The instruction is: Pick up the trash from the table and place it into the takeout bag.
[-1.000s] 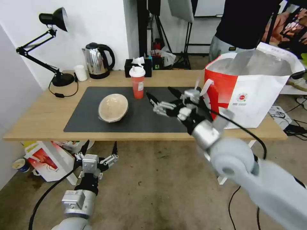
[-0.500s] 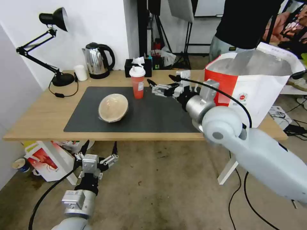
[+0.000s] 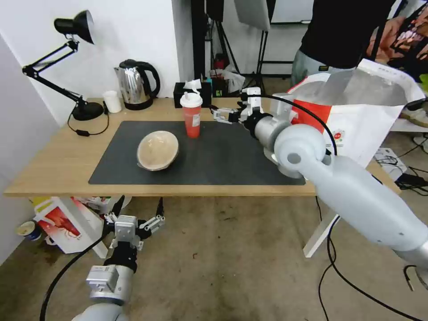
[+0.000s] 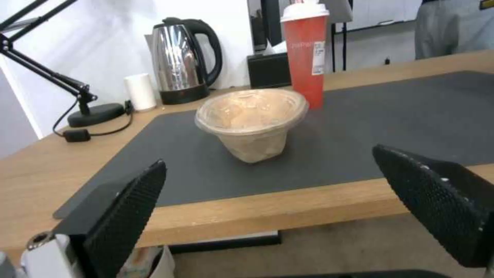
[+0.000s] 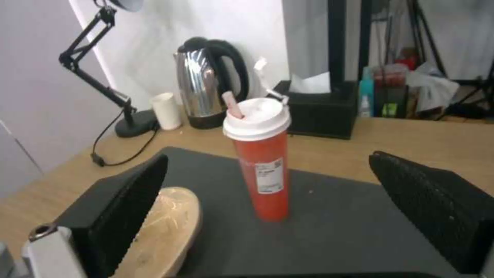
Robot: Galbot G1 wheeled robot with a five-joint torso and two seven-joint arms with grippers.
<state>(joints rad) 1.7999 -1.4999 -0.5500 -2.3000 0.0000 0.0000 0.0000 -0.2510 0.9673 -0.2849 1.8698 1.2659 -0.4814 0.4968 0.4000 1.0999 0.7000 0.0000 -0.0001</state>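
Observation:
A tall red drink cup with a white lid stands upright at the back of the dark mat on the table. A shallow beige bowl stands upright on the mat, front-left of the cup. The takeout bag stands open at the table's right end. My right gripper hovers open just right of the cup; in the right wrist view the cup stands ahead between the fingers. My left gripper is held open in front of the table's front edge, facing the bowl.
A black desk lamp, a steel kettle, a small white cup and a black tissue box line the table's back. A red-and-white box sits on the floor under the left end. A person stands behind the bag.
My right arm has swung from over the mat's front toward the back and left, bringing its open gripper close beside the red cup. The left arm has not moved.

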